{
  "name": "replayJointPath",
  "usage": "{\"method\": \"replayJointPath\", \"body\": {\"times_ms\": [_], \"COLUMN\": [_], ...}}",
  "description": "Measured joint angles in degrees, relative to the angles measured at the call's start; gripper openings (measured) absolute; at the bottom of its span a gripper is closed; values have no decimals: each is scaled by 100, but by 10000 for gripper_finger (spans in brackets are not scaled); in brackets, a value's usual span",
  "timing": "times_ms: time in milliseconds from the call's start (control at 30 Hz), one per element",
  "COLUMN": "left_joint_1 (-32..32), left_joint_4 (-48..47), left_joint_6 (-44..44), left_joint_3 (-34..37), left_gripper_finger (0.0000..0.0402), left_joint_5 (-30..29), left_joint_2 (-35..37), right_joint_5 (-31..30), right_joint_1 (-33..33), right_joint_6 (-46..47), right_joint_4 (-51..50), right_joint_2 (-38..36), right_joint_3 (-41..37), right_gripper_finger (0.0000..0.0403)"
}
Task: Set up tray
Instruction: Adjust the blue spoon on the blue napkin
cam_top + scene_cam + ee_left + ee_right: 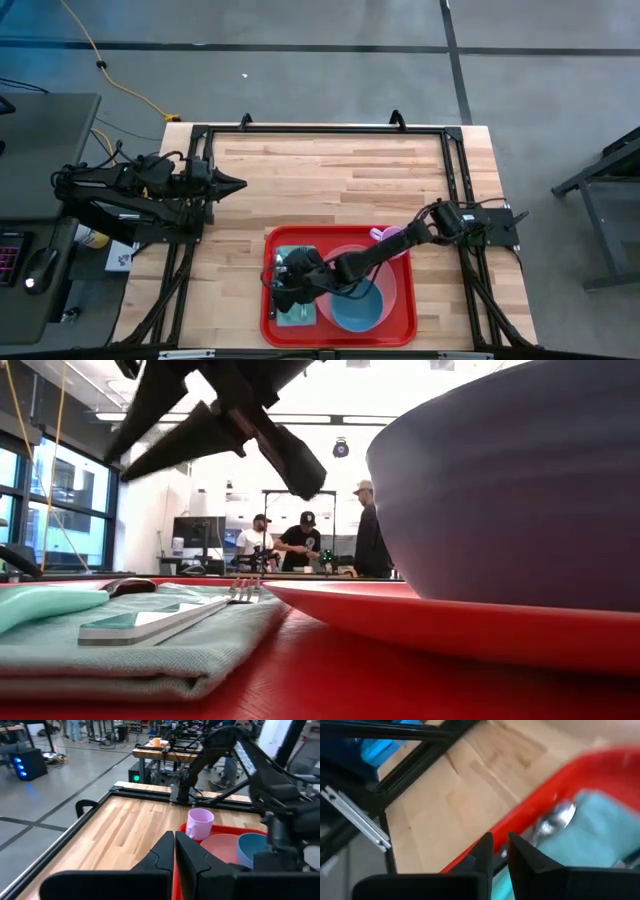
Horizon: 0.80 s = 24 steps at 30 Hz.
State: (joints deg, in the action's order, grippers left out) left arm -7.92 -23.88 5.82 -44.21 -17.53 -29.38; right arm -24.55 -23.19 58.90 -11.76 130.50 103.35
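Your right gripper (280,288) hangs over the left end of the tray (405,325), above the napkin (296,312) and its cutlery; its jaws stand nearly closed with a narrow gap and hold nothing that can be seen. Your left gripper (238,184) waits over bare counter (330,180) at the left side, jaws closed and empty. The tray sits at the near edge of the counter, about mid-width, flat, its long axis running left to right, square to the counter edge. On it lie the napkin with a fork (240,592) and spoon (555,820), a plate (392,262) carrying a bowl (362,308), and a cup (388,238) at the far rim. In my judgement the step in hand is dressing the cutlery. Lift the right arm straight up before any sideways travel, so the jaws do not drag the napkin or nudge the bowl. Keep the left arm clear of the tray.
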Motion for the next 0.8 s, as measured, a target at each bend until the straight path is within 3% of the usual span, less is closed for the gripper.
{"method": "replayJointPath", "body": {"times_ms": [267,400,600,800], "left_joint_1": [2,1,0,0], "left_joint_4": [-93,-304,-927,-1458], "left_joint_6": [-158,-296,-301,-233], "left_joint_3": [0,0,0,2], "left_gripper_finger": [46,46,46,46], "left_joint_5": [54,56,10,-1], "left_joint_2": [2,2,-56,-232], "right_joint_5": [478,425,-975,-2332], "right_joint_1": [270,354,430,412], "right_joint_6": [-2273,-2986,-3555,-3338], "right_joint_4": [-149,-999,-3048,-5028], "right_joint_2": [-661,-1294,-2528,-3606], "right_joint_3": [0,0,11,1], "right_gripper_finger": [72,91,112,132]}}
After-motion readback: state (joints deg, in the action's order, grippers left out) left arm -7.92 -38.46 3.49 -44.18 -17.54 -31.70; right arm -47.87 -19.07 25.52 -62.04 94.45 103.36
